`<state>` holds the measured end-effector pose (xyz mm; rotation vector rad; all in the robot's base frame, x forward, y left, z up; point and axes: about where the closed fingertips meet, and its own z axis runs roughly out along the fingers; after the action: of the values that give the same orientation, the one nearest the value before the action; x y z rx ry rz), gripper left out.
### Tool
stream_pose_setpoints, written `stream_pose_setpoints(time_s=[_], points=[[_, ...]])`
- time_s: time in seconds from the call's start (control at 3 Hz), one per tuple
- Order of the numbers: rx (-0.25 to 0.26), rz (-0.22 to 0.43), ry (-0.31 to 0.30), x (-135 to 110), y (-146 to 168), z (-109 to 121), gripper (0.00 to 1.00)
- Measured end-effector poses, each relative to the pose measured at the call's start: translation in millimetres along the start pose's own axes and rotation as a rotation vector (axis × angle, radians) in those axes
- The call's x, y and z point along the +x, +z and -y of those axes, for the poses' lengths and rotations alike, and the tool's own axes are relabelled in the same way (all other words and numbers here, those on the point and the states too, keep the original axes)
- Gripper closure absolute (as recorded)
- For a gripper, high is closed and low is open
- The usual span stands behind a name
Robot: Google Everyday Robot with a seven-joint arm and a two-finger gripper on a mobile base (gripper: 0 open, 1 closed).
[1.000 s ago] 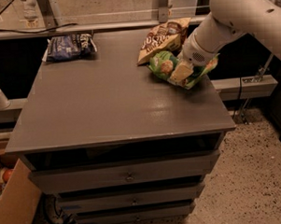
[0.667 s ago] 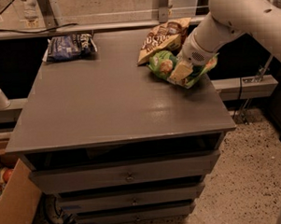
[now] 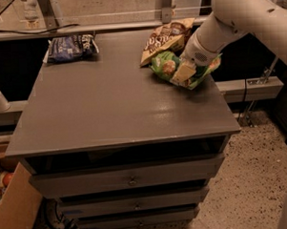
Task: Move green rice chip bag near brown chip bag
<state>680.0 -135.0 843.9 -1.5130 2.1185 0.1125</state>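
Note:
The green rice chip bag point(image 3: 166, 66) lies crinkled at the right side of the grey cabinet top point(image 3: 109, 103). The brown chip bag point(image 3: 164, 39) lies just behind it at the back right, and the two bags touch or nearly touch. My gripper point(image 3: 184, 72) comes down from the white arm point(image 3: 234, 17) at the upper right and sits on the green bag's right half, covering part of it.
A dark blue bag point(image 3: 71, 47) lies at the back left corner of the top. The cabinet has drawers point(image 3: 132, 181) below. A cardboard box point(image 3: 14, 208) stands on the floor at the left. A rail point(image 3: 106, 27) runs behind the cabinet.

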Motion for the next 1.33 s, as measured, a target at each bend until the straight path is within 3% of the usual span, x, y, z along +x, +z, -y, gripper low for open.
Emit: stream_pose_setpoints(time_s=[0.33, 0.67, 1.33], points=[[0.000, 0.000, 0.000, -0.4, -0.6, 0.2, 0.13], [-0.005, -0.004, -0.002, 0.3, 3.5, 0.5, 0.00], [0.023, 0.007, 0.016, 5.2, -8.6, 8.6, 0.00]])
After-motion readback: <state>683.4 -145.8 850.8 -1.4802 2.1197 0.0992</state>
